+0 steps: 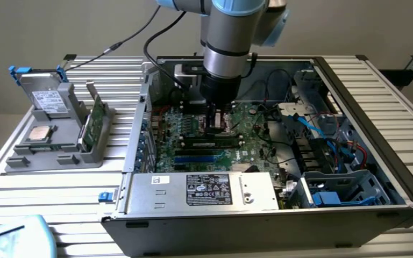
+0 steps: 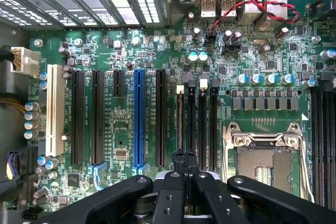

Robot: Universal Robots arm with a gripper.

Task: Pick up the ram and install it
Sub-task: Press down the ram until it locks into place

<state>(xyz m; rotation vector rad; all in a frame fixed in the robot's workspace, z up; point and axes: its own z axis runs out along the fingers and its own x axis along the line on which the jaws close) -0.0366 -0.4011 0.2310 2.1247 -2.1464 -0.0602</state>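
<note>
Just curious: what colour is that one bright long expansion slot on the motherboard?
Blue; the long plastic expansion slot shows best in the wrist view.

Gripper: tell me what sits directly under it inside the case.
The shut gripper hangs over the motherboard, fingertips down at the memory slots beside the CPU socket. The slot ends beneath the fingers are covered, so whether the ram is seated there cannot be seen.

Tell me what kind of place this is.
Likely a lab bench for robotic PC assembly. An open computer case lies on a slatted metal table, its motherboard exposed under the arm, and a grey parts tray sits beside it.
</note>
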